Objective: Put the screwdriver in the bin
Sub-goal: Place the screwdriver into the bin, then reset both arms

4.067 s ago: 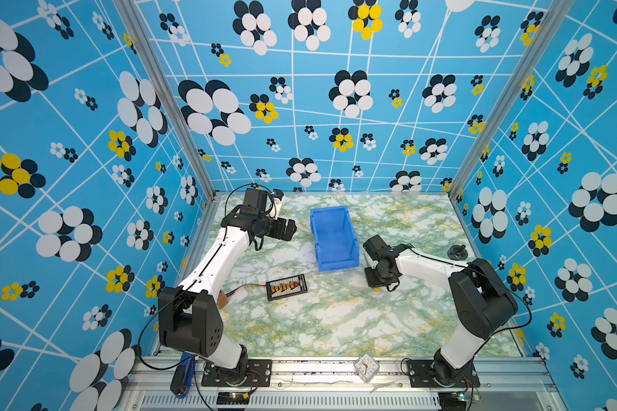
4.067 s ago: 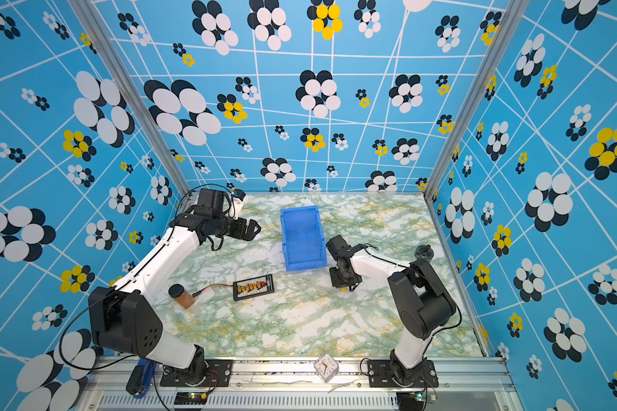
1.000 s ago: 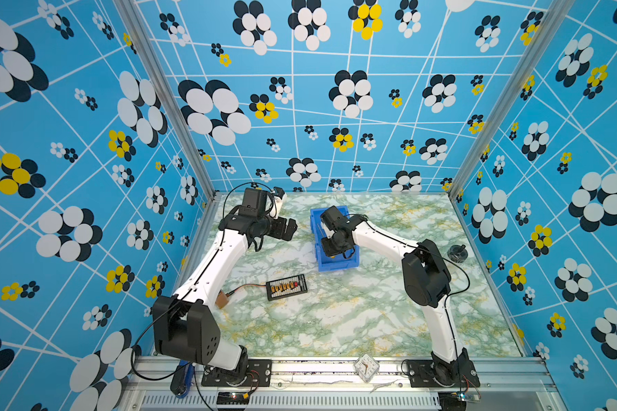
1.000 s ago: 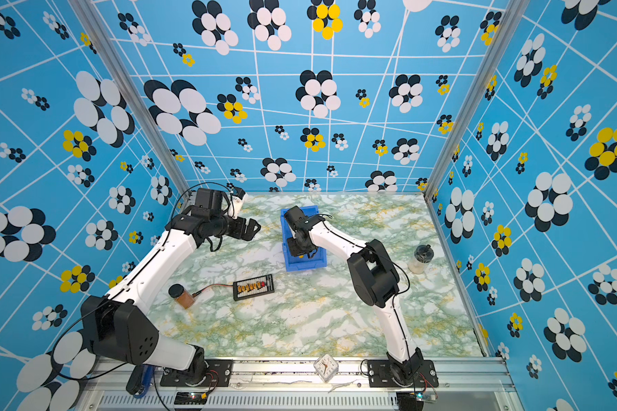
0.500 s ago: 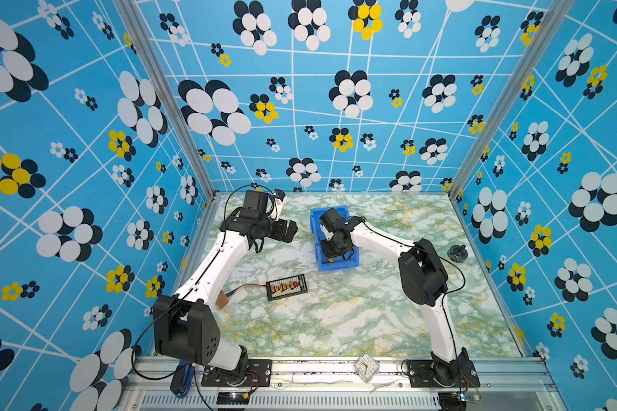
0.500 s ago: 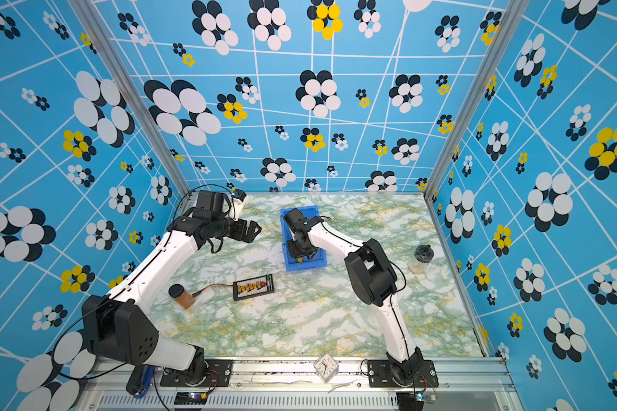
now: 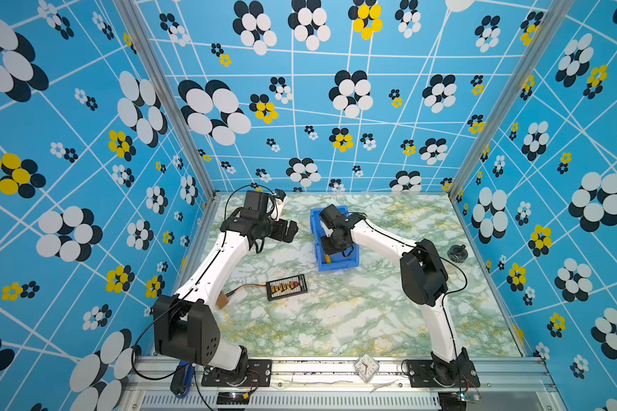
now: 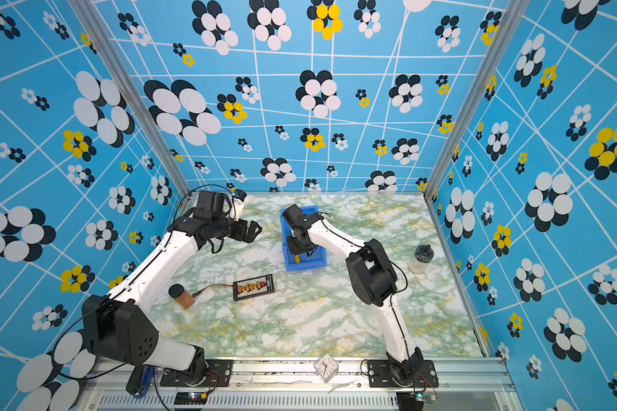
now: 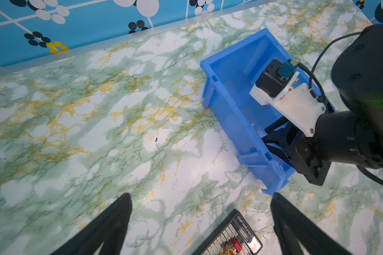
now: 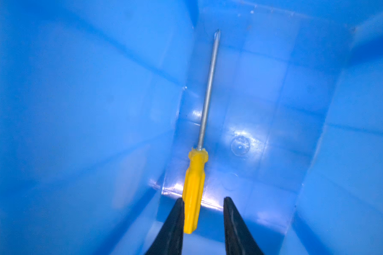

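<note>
The blue bin (image 7: 337, 265) stands at the back middle of the table, seen in both top views. My right gripper (image 10: 203, 198) is down inside it. Its jaws are open, with a gap on one side of the screwdriver's yellow handle. The screwdriver (image 10: 194, 189) lies on the bin floor (image 10: 263, 123), its silver shaft pointing away from the fingers. A bit of yellow handle (image 8: 296, 258) shows under the right gripper (image 8: 301, 247) in a top view. My left gripper (image 9: 200, 195) hangs open and empty over the table, left of the bin (image 9: 228, 106).
A black board with orange connectors (image 7: 286, 286) lies in front of the bin, its wire running to a brown jar (image 8: 182, 295) by the left arm. A clear jar with a black lid (image 8: 421, 258) stands at the right wall. A small clock (image 7: 366, 368) sits on the front rail.
The right gripper came from the table right of the bin into the bin. Over the last second its jaws parted and let go of the screwdriver. The left arm stayed put.
</note>
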Robot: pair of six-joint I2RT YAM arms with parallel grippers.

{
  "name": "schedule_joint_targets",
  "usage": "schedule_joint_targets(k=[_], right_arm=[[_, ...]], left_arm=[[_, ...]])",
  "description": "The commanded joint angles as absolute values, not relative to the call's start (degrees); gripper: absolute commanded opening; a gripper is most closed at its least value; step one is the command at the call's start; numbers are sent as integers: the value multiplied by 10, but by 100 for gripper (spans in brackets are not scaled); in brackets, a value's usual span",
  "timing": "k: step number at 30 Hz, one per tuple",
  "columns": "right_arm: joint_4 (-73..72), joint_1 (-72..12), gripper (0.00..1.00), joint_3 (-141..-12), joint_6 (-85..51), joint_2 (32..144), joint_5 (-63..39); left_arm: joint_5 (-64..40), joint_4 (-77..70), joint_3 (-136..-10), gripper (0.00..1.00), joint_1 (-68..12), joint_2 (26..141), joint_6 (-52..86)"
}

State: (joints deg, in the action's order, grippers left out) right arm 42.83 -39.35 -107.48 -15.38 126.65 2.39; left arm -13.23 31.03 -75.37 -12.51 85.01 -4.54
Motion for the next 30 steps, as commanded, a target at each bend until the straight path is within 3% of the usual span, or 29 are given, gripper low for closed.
schedule_joint_targets(k=[1, 8, 11, 18, 30], right_arm=[[448, -397, 35, -1100, -141, 1206, 43], [376, -395, 54, -1043, -115, 1080, 104], [314, -387, 72, -984, -101, 1020, 146], [234, -319, 99, -849, -97, 922, 175], [-9, -227, 98, -590, -24, 864, 186]], left_arm=[[-104, 297, -757, 99, -128, 847, -56], [-73, 282, -761, 99, -108, 847, -28], [-71, 272, -756, 99, -87, 848, -2], [-72, 241, -717, 99, -7, 845, 49], [-51, -35, -459, 99, 15, 755, 40]])
